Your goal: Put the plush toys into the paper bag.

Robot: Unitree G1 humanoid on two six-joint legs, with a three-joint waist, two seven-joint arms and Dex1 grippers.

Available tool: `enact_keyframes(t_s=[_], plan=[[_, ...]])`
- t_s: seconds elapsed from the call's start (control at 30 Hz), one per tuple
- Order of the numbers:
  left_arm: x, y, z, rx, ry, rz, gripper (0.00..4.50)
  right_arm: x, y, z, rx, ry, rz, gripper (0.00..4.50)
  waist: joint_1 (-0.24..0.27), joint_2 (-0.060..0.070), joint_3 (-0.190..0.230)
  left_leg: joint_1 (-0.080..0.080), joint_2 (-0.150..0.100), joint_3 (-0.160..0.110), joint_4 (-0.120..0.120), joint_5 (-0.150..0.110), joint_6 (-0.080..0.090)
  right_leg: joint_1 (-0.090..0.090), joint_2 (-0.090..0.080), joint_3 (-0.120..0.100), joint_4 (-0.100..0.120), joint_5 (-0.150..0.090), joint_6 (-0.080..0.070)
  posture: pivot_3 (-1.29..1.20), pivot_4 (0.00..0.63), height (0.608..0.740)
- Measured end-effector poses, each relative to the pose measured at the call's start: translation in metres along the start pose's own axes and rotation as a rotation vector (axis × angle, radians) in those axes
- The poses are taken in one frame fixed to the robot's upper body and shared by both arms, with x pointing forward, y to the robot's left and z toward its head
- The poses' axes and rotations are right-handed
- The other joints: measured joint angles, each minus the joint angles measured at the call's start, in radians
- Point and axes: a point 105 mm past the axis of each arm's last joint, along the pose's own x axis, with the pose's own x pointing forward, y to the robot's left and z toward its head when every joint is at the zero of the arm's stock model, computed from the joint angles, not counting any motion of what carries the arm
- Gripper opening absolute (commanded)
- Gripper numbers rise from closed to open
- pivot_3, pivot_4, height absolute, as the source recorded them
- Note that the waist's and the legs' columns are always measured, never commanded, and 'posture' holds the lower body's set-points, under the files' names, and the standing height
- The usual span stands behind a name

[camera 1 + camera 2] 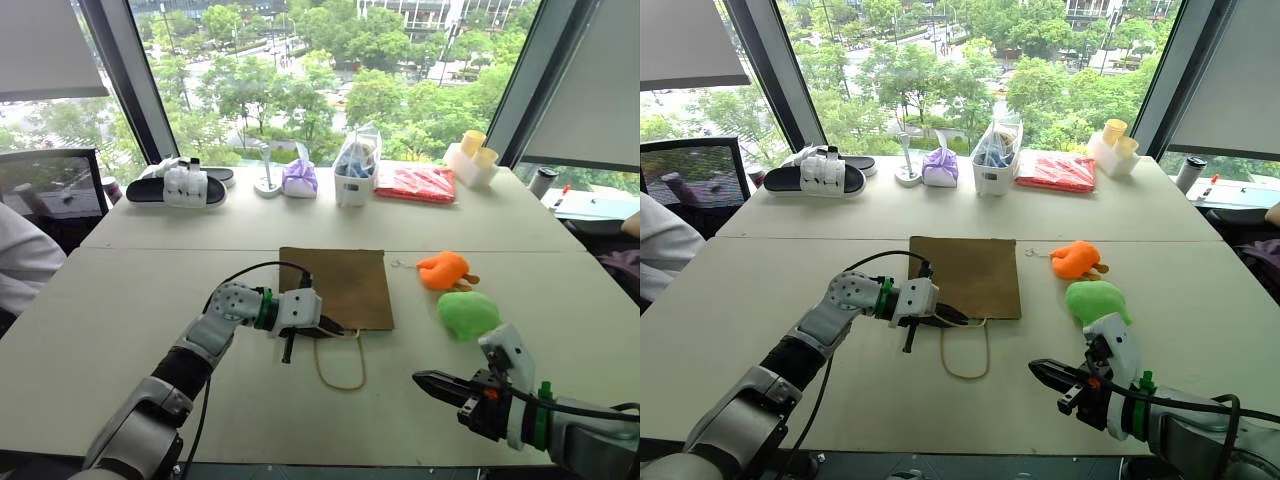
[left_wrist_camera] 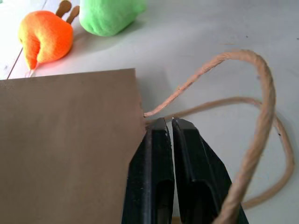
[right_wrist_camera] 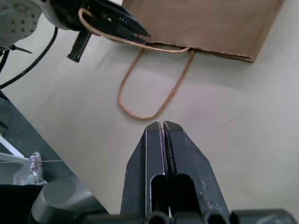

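The brown paper bag (image 1: 335,285) lies flat in the middle of the table, its mouth and cord handles (image 1: 340,375) toward me. My left gripper (image 1: 335,328) is shut at the bag's mouth edge (image 2: 167,122), with one cord handle (image 2: 261,107) looped over its fingers. To the right of the bag lie the plush toys: an orange one (image 1: 443,270) and, nearer to me, a green one (image 1: 467,314). My right gripper (image 1: 425,380) is shut and empty above the table, on the near side of the green toy and pointing toward the handles (image 3: 161,125).
Along the far edge by the window stand black-and-white sandals (image 1: 178,186), a purple tied pouch (image 1: 299,178), a clear plastic bag (image 1: 357,165), a red packet (image 1: 415,184) and yellow cups (image 1: 472,158). A person's white sleeve (image 1: 20,260) is at the left.
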Motion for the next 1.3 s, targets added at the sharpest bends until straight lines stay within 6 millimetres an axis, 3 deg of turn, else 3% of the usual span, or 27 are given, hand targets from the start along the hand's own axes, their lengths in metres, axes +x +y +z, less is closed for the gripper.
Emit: enact_keyframes(t_s=[0.13, 0.23, 0.43, 0.6, 0.7, 0.93, 1.07, 1.3], plan=[[0.008, 0.040, 0.041, -0.169, -0.145, 0.137, 0.02, 0.023, -0.002, 0.031, -0.081, -0.127, -0.025, 0.00, -0.002, -0.001, 0.000, 0.001, -0.001, -0.001, 0.002, 0.000, 0.000, 0.002, 0.001, -0.001, 0.001, 0.000, 0.001, 0.00, 0.150, 0.740], [0.002, 0.055, 0.050, -0.223, -0.186, 0.204, 0.02, 0.035, -0.009, 0.035, -0.112, -0.120, -0.029, 0.00, -0.012, 0.000, 0.000, 0.002, -0.001, -0.001, 0.001, 0.000, -0.001, 0.001, 0.001, -0.001, 0.002, 0.000, 0.001, 0.00, 0.150, 0.740], [0.010, 0.061, 0.051, -0.364, -0.238, 0.272, 0.02, 0.055, -0.017, 0.041, -0.155, -0.129, -0.023, 0.00, -0.028, -0.001, 0.000, 0.000, -0.001, -0.003, 0.000, 0.001, -0.002, -0.001, 0.002, -0.001, 0.002, 0.000, 0.001, 0.00, 0.150, 0.740], [0.009, 0.067, 0.064, -0.452, -0.308, 0.321, 0.02, 0.081, -0.024, 0.039, -0.157, -0.140, -0.045, 0.00, -0.030, 0.000, 0.000, 0.001, -0.001, -0.003, 0.000, 0.002, -0.003, -0.001, 0.002, -0.001, 0.004, 0.000, 0.001, 0.00, 0.150, 0.740], [0.008, 0.066, 0.077, -0.459, -0.343, 0.314, 0.02, 0.097, -0.029, 0.037, -0.159, -0.148, -0.068, 0.00, -0.031, 0.000, 0.000, 0.001, -0.001, -0.003, 0.000, 0.002, -0.004, -0.001, 0.002, -0.001, 0.004, 0.000, 0.001, 0.00, 0.150, 0.740], [0.006, 0.056, 0.084, -0.505, -0.379, 0.274, 0.02, 0.129, -0.045, 0.042, -0.163, -0.182, -0.132, 0.00, -0.041, 0.000, 0.000, 0.001, -0.001, -0.003, -0.001, 0.003, -0.006, -0.002, 0.003, -0.001, 0.005, 0.000, 0.001, 0.00, 0.150, 0.740], [0.001, 0.059, 0.082, -0.496, -0.362, 0.314, 0.02, 0.127, -0.039, 0.040, -0.184, -0.174, -0.088, 0.00, -0.045, 0.000, 0.000, 0.001, -0.001, -0.004, -0.001, 0.004, -0.007, -0.002, 0.003, -0.001, 0.004, 0.000, 0.001, 0.00, 0.150, 0.740], [-0.002, 0.062, 0.079, -0.475, -0.350, 0.346, 0.02, 0.099, -0.035, 0.028, -0.184, -0.126, -0.064, 0.00, -0.047, 0.000, 0.000, 0.001, -0.001, -0.004, -0.001, 0.003, -0.005, -0.001, 0.003, -0.001, 0.004, 0.000, 0.001, 0.00, 0.150, 0.740]])
